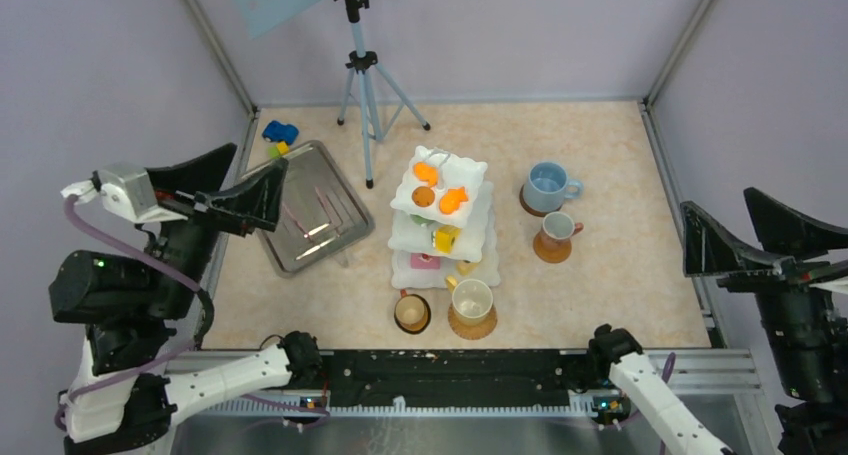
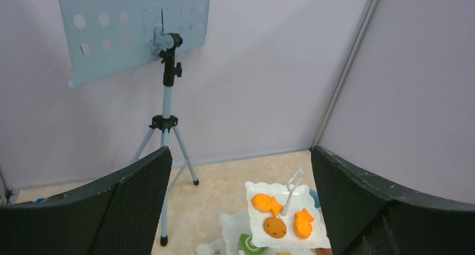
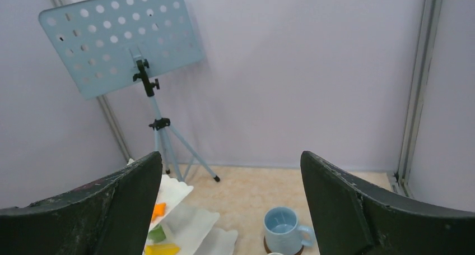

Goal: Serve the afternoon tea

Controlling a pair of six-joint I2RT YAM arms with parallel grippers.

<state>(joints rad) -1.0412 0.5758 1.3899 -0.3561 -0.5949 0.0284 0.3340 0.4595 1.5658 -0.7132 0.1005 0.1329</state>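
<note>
Flanking the stand [image 1: 441, 221], both end effectors [image 1: 260, 156] [image 1: 716, 198] gape.

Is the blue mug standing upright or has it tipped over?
Upright. From overhead the blue mug shows its round mouth facing up, and the right wrist view shows it standing on its coaster, handle to the side.

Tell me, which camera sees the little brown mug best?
The top external view: the brown mug sits whole, on the near side of the stand. Neither wrist view shows it; both look past it toward the back wall.
</note>
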